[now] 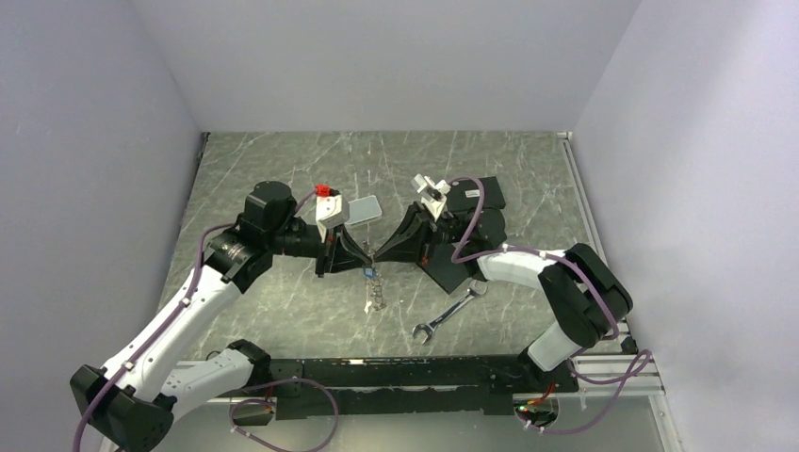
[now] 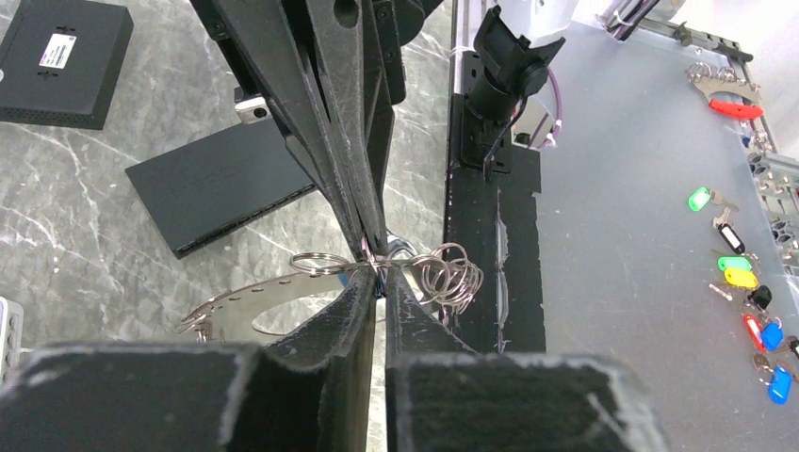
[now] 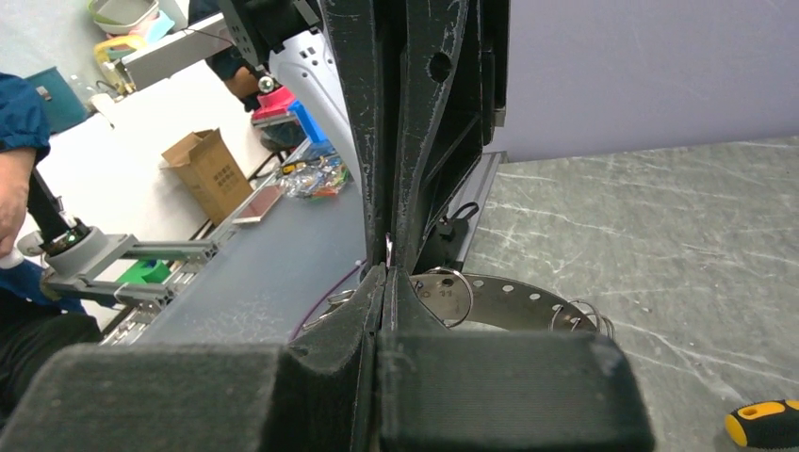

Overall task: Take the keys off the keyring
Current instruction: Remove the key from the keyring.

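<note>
Two end effectors, left point(image 1: 361, 256) and right point(image 1: 384, 250), meet in the top view, both pinched shut on the keyring point(image 1: 374, 284) hanging over the counter point(image 1: 283, 169); left-wrist fingers point(image 2: 353, 311) clamp its loops, right-wrist fingers point(image 3: 363, 303) likewise, so prying keys free looks in hand, needing a gentle opposing pull next.

Both arms are the same build: the left arm point(image 1: 188, 315) and right arm point(image 1: 513, 266) have glossy white shell links between chunky, rounded matte-black joint housings point(image 1: 269, 202). A loose purple cable point(image 1: 196, 268) runs along each. There's a white camera bracket point(image 1: 330, 212) at the left wrist with a little red plug point(image 1: 325, 191) on top. The left gripper point(image 2: 377, 282) and right gripper point(image 3: 384, 275) have black wedge fingers, pretty scuffed with pale scratches, plus a round hole point(image 3: 438, 64) drilled near the base.
</note>
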You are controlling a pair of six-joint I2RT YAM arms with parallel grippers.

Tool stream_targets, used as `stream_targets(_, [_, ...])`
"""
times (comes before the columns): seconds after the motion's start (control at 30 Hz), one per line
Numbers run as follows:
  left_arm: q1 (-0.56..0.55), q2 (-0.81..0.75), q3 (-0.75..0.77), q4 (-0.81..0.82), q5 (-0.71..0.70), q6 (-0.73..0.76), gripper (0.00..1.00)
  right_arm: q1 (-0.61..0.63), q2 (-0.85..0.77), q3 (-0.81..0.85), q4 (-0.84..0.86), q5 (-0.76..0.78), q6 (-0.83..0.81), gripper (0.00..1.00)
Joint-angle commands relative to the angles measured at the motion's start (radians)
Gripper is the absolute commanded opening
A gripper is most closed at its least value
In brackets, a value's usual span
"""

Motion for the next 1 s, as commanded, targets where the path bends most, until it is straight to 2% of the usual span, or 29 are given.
stream_targets(0.0, [-0.009,-0.007,0.003,0.053,0.001,-0.039,0.06,0.004,0.004,0.001,0.215,0.046,-0.010,0.00])
stream_targets(0.07, [-0.010,-0.010,0.004,0.037,-0.015,-0.041,0.00,0.003,0.003,0.001,0.213,0.043,-0.012,0.00])
stream_targets(0.17, [-0.009,-0.005,0.034,-0.032,-0.058,-0.027,0.00,-0.007,-0.003,0.002,0.209,0.031,-0.018,0.00])
stream_targets(0.2, [-0.009,-0.001,0.052,-0.071,-0.081,-0.016,0.00,-0.014,-0.008,0.008,0.184,0.018,-0.027,0.04])
stream_targets(0.3, [-0.009,0.031,0.119,-0.210,-0.118,0.034,0.00,-0.052,-0.038,0.034,0.025,-0.048,-0.124,0.28])
stream_targets(0.43, [-0.010,0.106,0.209,-0.365,-0.144,0.049,0.00,-0.112,-0.080,0.095,-0.289,-0.118,-0.316,0.47])
stream_targets(0.47, [-0.010,0.126,0.226,-0.387,-0.156,0.040,0.00,-0.122,-0.089,0.118,-0.386,-0.129,-0.381,0.49])
stream_targets(0.53, [-0.009,0.172,0.257,-0.430,-0.182,-0.001,0.00,-0.126,-0.109,0.200,-0.759,-0.121,-0.596,0.46])
stream_targets(0.57, [-0.010,0.200,0.280,-0.453,-0.203,-0.020,0.00,-0.124,-0.123,0.260,-0.988,-0.088,-0.818,0.42])
stream_targets(0.63, [-0.009,0.255,0.312,-0.500,-0.222,-0.053,0.00,-0.084,-0.127,0.403,-1.602,0.050,-1.230,0.37])
stream_targets(0.67, [-0.008,0.276,0.321,-0.514,-0.221,-0.068,0.00,-0.058,-0.134,0.433,-1.698,0.123,-1.334,0.37])
stream_targets(0.97, [0.006,0.329,0.326,-0.517,-0.177,-0.163,0.00,-0.022,-0.202,0.384,-1.764,0.209,-1.416,0.36])
